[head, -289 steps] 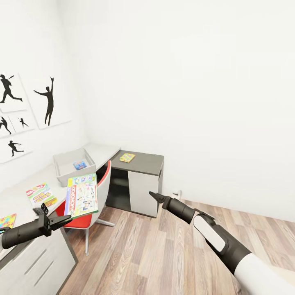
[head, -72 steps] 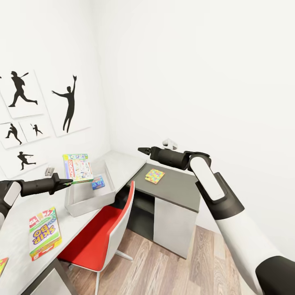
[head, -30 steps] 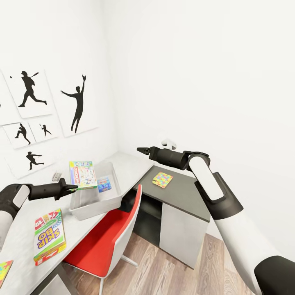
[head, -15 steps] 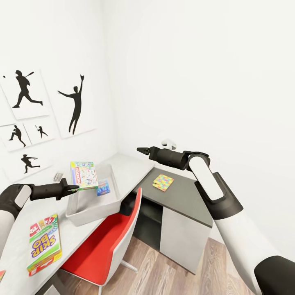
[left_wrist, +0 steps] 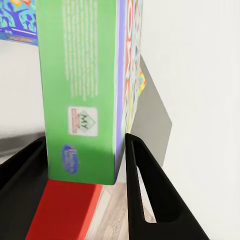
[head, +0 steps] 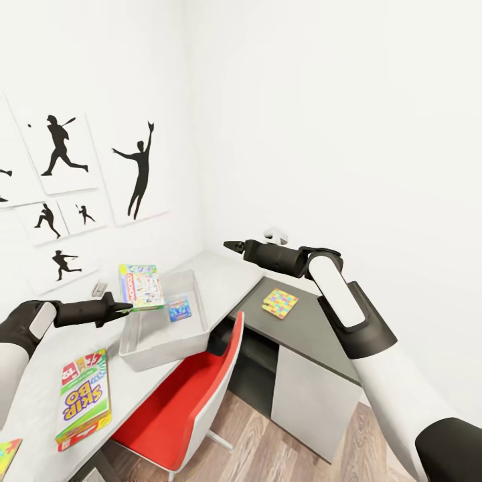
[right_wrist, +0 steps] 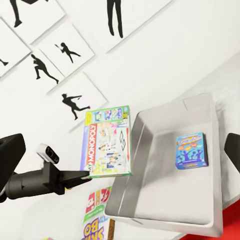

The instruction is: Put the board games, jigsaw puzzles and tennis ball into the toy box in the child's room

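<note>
My left gripper (head: pixel 124 308) is shut on the edge of the Monopoly board game (head: pixel 140 286), holding it tilted in the air over the near-left rim of the toy box (head: pixel 155 353) on the table (head: pixel 33 388). The box's green side (left_wrist: pixel 80 75) sits between the fingers (left_wrist: pixel 145 190). A small blue game box (head: pixel 179 308) lies inside the toy box (right_wrist: pixel 150 210). The Skip-Bo box (head: pixel 84 395) lies flat on the table. One jigsaw puzzle (head: pixel 280 302) lies on the dark cabinet, another (head: pixel 7 455) at the table's near edge. My right gripper (head: pixel 231 246) is open, raised beyond the toy box. The tennis ball and the bed are out of view.
A red chair (head: pixel 194 402) is pushed under the table in front of the toy box. The dark grey cabinet (head: pixel 314 361) stands in the corner to the right. White walls with black silhouette pictures (head: pixel 140 171) close in behind the table. Wood floor (head: pixel 268 448) lies below.
The view has closed in on the table and swung slightly. My left gripper has lifted the Monopoly box from low by the chair to over the toy box. The right arm rose.
</note>
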Motion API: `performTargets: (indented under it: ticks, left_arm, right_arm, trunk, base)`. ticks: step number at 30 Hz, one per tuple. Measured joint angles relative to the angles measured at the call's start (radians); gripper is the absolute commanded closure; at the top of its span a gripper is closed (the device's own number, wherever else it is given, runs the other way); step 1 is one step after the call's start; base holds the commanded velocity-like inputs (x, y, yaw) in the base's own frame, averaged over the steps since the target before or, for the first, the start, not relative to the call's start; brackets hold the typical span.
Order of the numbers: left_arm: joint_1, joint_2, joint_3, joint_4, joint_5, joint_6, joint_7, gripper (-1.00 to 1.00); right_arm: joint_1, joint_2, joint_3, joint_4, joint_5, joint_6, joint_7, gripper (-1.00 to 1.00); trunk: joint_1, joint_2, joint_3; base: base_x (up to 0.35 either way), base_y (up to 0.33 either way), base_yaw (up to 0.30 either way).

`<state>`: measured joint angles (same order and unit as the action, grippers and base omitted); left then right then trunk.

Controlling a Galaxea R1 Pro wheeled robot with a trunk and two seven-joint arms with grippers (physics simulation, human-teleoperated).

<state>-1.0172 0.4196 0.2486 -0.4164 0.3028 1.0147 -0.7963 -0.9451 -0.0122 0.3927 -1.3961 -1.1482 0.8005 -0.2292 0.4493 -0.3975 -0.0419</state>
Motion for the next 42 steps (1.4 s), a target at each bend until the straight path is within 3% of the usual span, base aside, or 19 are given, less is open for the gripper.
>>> performTargets:
  ticks: [15, 21, 31, 42]
  left_arm:
    - [0.000, -0.021, -0.004, 0.022, 0.000, -0.003, 0.020, 1.00]
    - [0.000, -0.022, -0.005, 0.037, 0.001, -0.005, 0.018, 1.00]
    - [0.000, -0.022, -0.005, 0.039, 0.000, -0.005, 0.021, 1.00]
    - [0.000, -0.022, -0.005, 0.039, 0.001, -0.005, 0.023, 1.00]
  right_arm:
    - [0.000, 0.001, 0.003, 0.002, -0.001, 0.000, 0.000, -1.00]
    - [0.000, 0.001, 0.003, 0.001, -0.001, 0.000, 0.000, -1.00]
    - [0.000, 0.022, 0.006, 0.000, 0.001, 0.000, 0.000, -1.00]
    - [0.000, 0.024, 0.006, 0.000, 0.001, 0.000, 0.000, -1.00]
  trunk:
    - [0.000, 0.000, 0.000]
    - [0.000, 0.000, 0.000]
    - [0.000, 0.000, 0.000]
    - [0.000, 0.000, 0.000]
  base:
    - [0.000, 0.000, 0.004]
    - [0.000, 0.000, 0.000]
    - [0.106, 0.000, 0.000]
    - [0.082, 0.020, 0.000]
